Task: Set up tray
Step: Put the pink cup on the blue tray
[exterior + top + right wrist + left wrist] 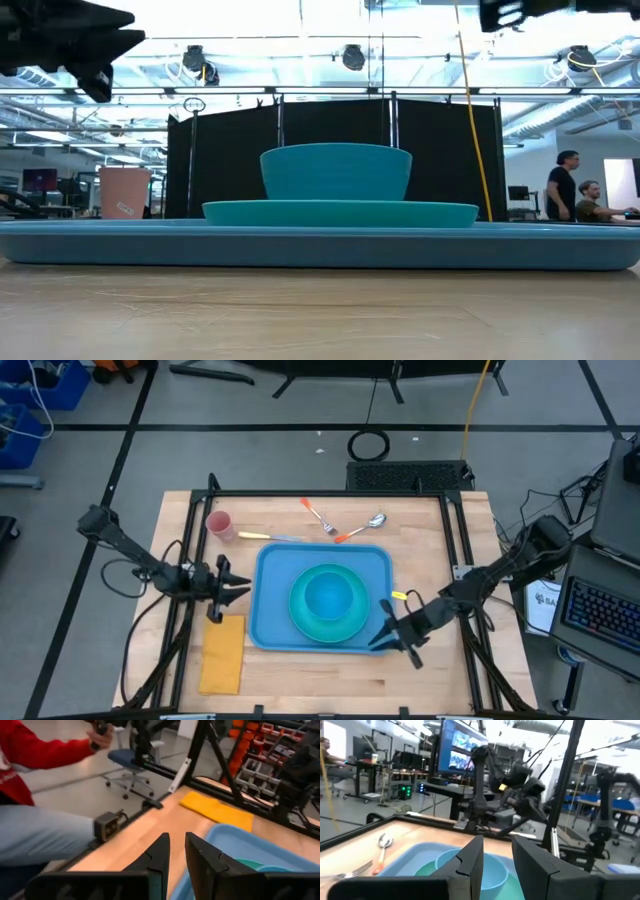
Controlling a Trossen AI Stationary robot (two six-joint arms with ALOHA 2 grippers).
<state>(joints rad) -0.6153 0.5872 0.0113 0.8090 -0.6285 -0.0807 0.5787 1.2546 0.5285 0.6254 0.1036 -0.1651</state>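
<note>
The light-blue tray (270, 622) lies flat in the middle of the table and shows edge-on in the low view (320, 245). On it stands a round teal plate (300, 618) with a teal bowl (328, 596) in it. My left gripper (238, 588) hangs open just off the tray's left rim, raised above the table (75, 45). My right gripper (385, 638) is open by a narrow gap over the tray's near right corner, also raised. Nothing sits between either pair of fingers in the wrist views (497, 857) (177, 852).
A yellow-orange napkin (222, 653) lies near the left front, a pink cup (219, 523) at the far left. A knife (270, 537), fork (318, 515) and spoon (375, 520) lie beyond the tray. A person in a red sleeve (45, 750) sits past the near edge.
</note>
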